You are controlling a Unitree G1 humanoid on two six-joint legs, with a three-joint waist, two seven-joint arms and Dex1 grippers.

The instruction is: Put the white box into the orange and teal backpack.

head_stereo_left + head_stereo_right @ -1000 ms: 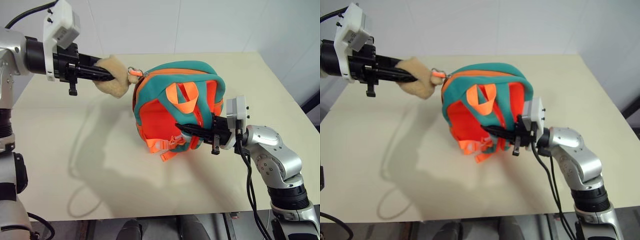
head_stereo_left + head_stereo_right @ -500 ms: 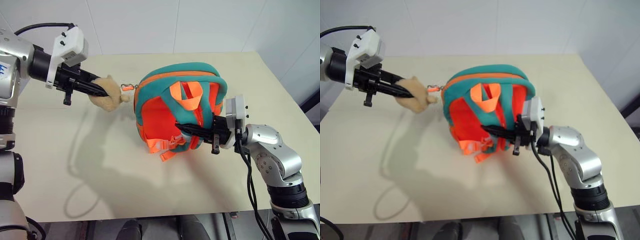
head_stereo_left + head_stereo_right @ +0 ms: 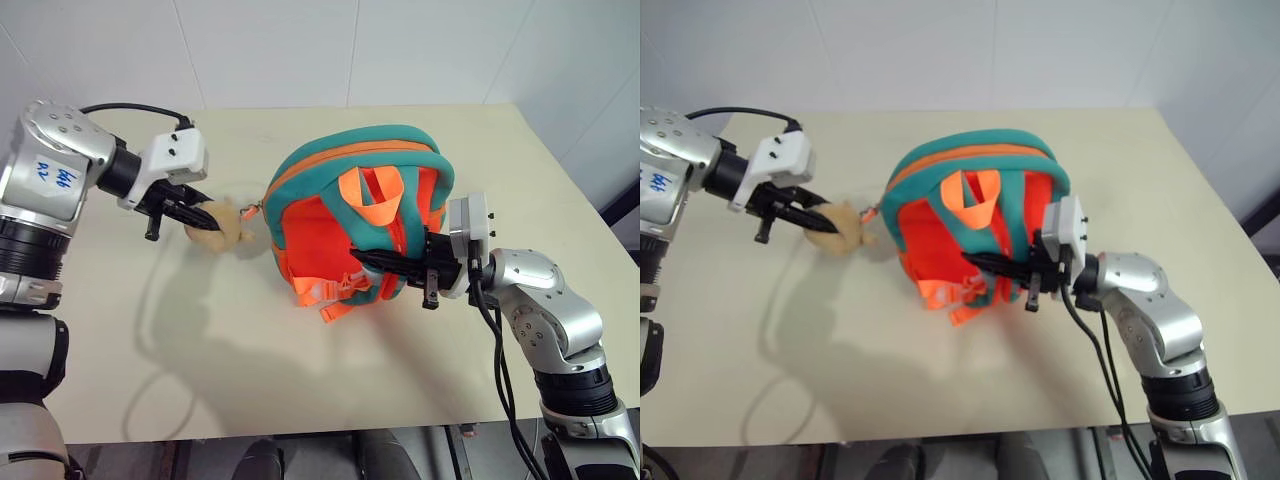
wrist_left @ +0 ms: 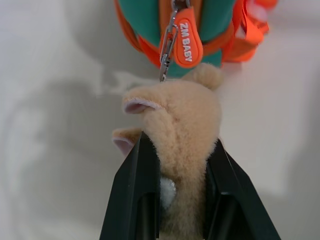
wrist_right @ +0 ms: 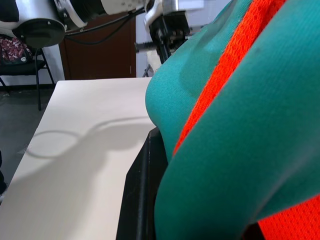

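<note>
Left gripper [image 4: 182,200], lower than before, pinches the plush toy [image 4: 177,130] beside the orange and teal backpack [image 3: 350,215], whose strap the right gripper [image 3: 365,257] clamps.

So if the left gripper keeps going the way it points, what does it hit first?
The left gripper is already shut on the plush toy. Straight beyond the toy hangs the orange zipper tag, then the backpack itself, probably its teal edge.

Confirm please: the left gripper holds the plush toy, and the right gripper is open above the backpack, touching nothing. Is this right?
Not quite. The left gripper does hold the plush toy, but the right gripper is shut on a strap of the backpack, as the left eye view shows.
</note>
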